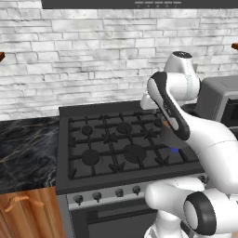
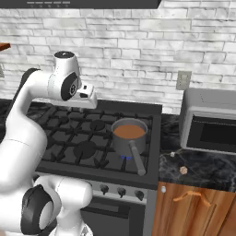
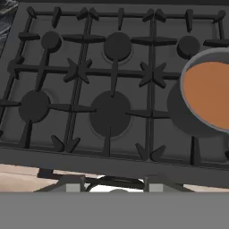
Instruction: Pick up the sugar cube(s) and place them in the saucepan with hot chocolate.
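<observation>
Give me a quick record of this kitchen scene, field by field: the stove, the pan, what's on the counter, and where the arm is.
stove: black gas range, dark grates, knobs along the front
saucepan: grey pot on the right front burner, reddish-brown liquid inside, handle pointing toward the front
flame: small blue glow under the saucepan
microwave: grey box on the counter right of the stove
counter item: small pale lump on the dark counter below the microwave, too small to identify
arm: raised over the stove, left of the saucepan
tool: state cannot be told

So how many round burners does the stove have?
5 show in the hand view: three along the far row, two nearer. The saucepan may hide a sixth.
</observation>
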